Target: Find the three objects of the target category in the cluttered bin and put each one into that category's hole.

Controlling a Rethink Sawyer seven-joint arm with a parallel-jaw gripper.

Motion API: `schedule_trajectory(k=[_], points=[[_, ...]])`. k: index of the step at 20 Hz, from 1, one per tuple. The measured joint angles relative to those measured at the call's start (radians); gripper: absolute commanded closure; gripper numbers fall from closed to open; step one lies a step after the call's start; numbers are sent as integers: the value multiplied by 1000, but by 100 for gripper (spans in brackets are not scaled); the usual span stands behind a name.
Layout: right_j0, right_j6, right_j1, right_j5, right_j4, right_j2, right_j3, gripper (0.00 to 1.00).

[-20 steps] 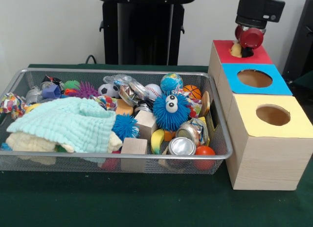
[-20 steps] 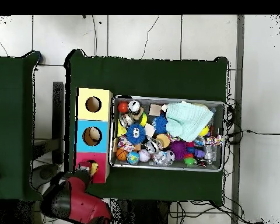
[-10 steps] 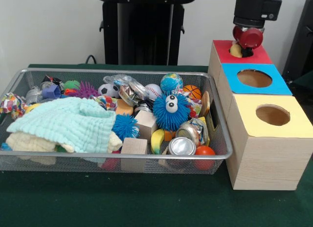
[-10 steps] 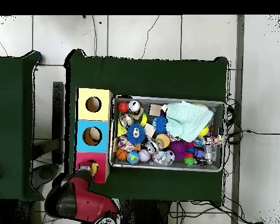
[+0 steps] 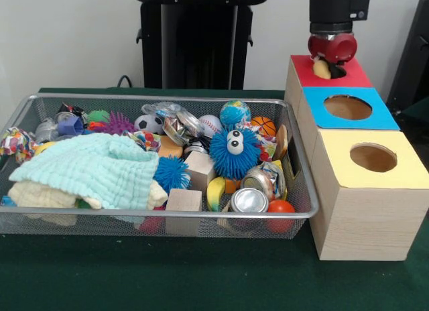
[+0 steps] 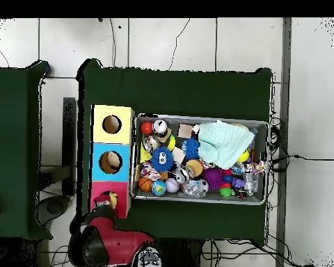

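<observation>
The silver wire mesh bin (image 5: 161, 97) is full of mixed toys; it also shows in the overhead view (image 6: 197, 117). A pale yellow soft toy (image 5: 322, 69) sits at the left rim of the round hole (image 5: 337, 72) in the red-topped box (image 5: 305, 64), and shows in the overhead view (image 6: 113, 201). My gripper (image 5: 331, 56) reaches down into the hole beside that toy. I cannot tell whether it touches the toy. The arm (image 6: 107, 243) shows below the red box in the overhead view. The tan-orange toy and the tiger-striped toy are hidden or out of view.
A blue-topped box (image 5: 348, 108) and a yellow-topped box (image 5: 372, 160) stand in a row in front of the red one. In the bin lie a mint cloth (image 5: 94, 170), a fuzzy blue ball with googly eyes (image 5: 234, 152), wooden cubes (image 5: 184, 202), cans and balls.
The arm has turned a little above the red box. In the overhead view it has swung round towards the picture's bottom. The yellow toy stays at the hole.
</observation>
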Motion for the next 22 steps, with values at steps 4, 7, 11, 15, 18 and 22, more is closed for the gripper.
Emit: schedule_trajectory(k=[4,7,11,15,18,22], points=[[-56,0,15,-56,-133,31,1,100],[-57,0,17,-72,-145,32,2,100],[-61,0,21,-93,-151,31,-1,0],[-59,0,22,-99,-150,28,-1,0],[-58,0,22,-99,-149,26,-1,0],[-49,0,21,-99,-146,19,-3,0]])
